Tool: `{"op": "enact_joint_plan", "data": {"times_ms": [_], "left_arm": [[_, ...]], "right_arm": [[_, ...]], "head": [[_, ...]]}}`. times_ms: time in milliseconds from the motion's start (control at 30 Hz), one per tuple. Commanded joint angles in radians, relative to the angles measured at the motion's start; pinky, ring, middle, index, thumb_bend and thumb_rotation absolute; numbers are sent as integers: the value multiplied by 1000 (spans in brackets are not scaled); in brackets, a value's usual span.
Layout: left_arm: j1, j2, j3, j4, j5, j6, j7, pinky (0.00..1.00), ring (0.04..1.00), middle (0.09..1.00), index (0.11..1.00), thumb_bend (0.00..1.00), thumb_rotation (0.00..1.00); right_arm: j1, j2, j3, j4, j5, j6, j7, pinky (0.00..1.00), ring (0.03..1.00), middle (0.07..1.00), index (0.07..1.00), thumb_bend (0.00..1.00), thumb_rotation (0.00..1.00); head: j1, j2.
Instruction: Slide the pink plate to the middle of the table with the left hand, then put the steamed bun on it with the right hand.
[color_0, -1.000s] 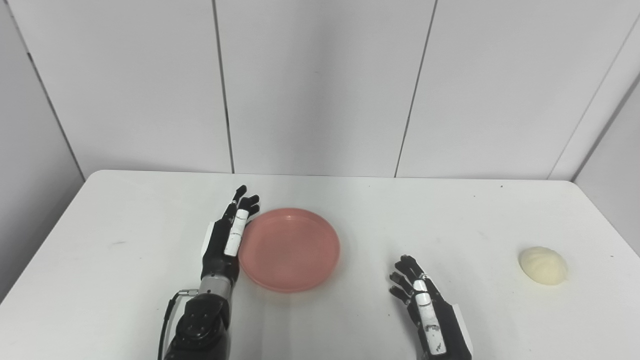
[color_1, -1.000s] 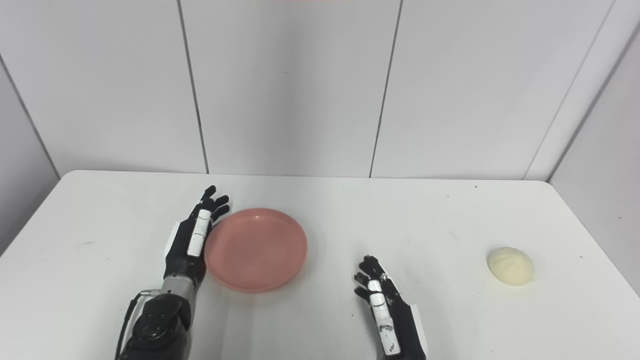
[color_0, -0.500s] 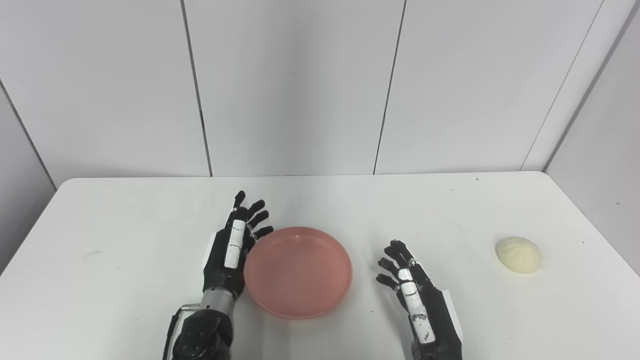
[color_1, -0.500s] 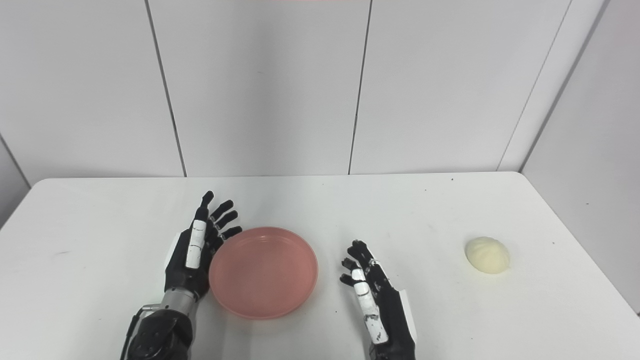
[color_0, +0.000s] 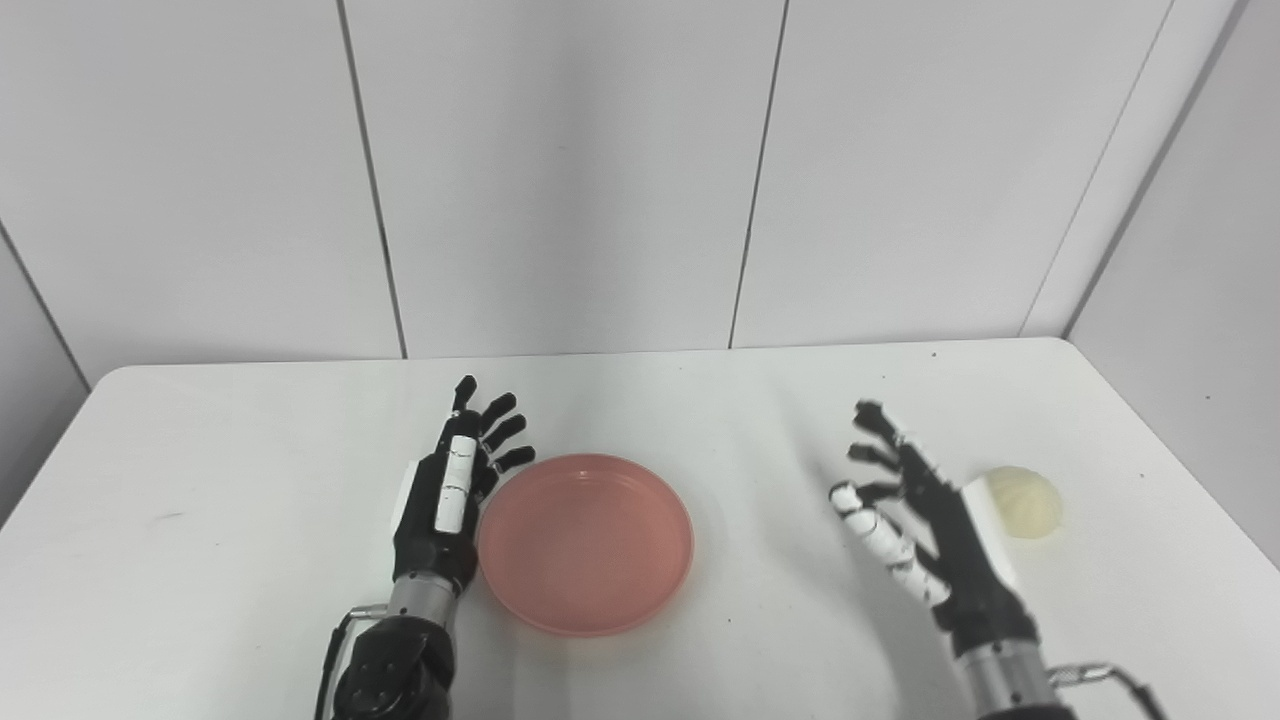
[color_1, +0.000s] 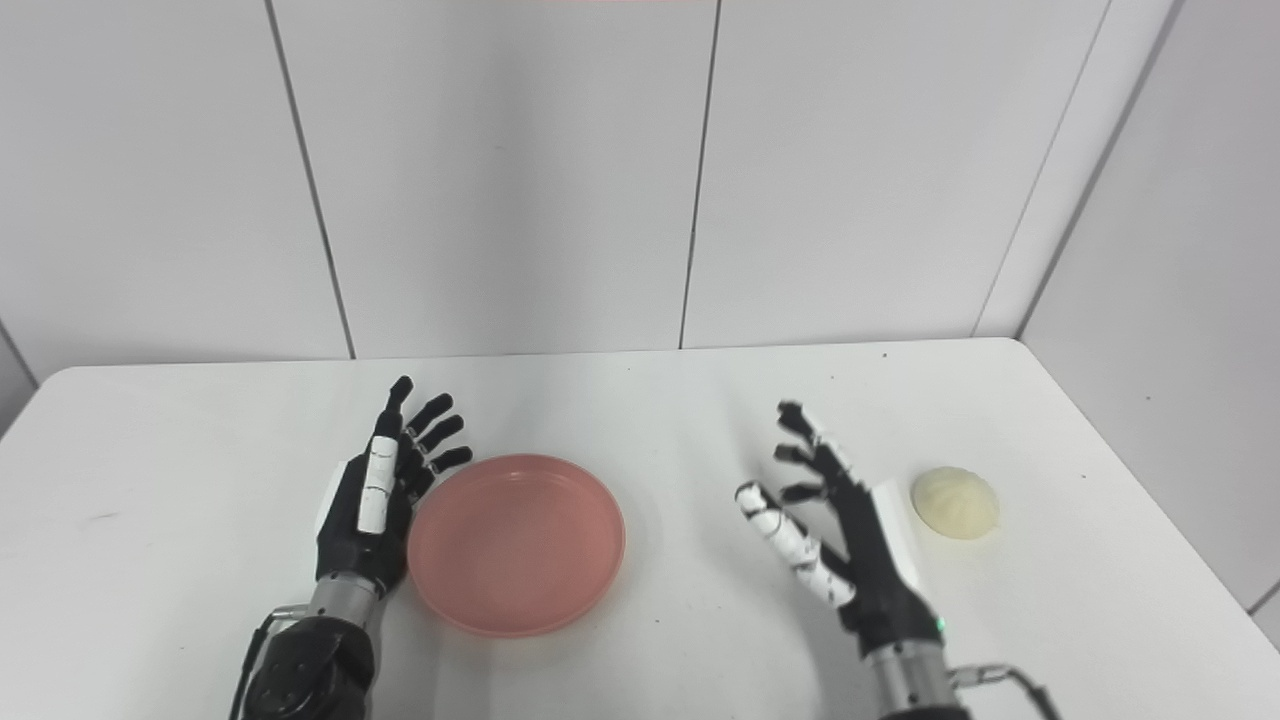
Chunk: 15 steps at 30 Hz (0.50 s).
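Fingers (color_0: 505, 430) of the left hand (color_0: 447, 500) are spread and straight, holding nothing, and the hand stands on its edge just at the left rim of the pink plate (color_0: 586, 540). Whether the palm actually touches the rim cannot be told; in both views the two meet with no visible gap. The dark forearm (color_0: 395, 665) behind it comes up from the bottom edge of the picture.

On the other side, the right hand (color_1: 845, 530) is likewise empty and splayed wide, thumb out toward the plate, fingertips pointing to the far side of the table. It is raised a little off the surface, with a faint shadow beneath it. It sits between the plate and the steamed bun (color_1: 955, 501), much nearer the bun: in the left eye view the back of the hand overlaps the bun's left side, while the right eye view shows a narrow strip of table between them, so they are apart.

The plate lies flat and bare near the middle of the white table (color_0: 230, 480), slightly left of centre. The bun, pale cream and pleated, rests on the table near the right edge. Behind the table stand plain white wall panels (color_0: 560, 170).
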Motion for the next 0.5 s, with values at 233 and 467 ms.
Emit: {"op": "enact_joint_plan", "data": {"times_ms": [233, 467], "left_arm": [[21, -7, 9, 71, -13, -44, -15, 730, 858, 884, 1000, 794, 865], [11, -12, 24, 93, -14, -39, -2, 735, 861, 891, 1000, 781, 873]], "right_arm": [[-166, -234, -25, -134, -282, 226, 332, 637, 793, 820, 816, 907, 516], [-257, -348, -73, -64, -363, 246, 586, 572, 770, 833, 799, 990, 366]], "head": [[-3, -6], [-9, -10]]}}
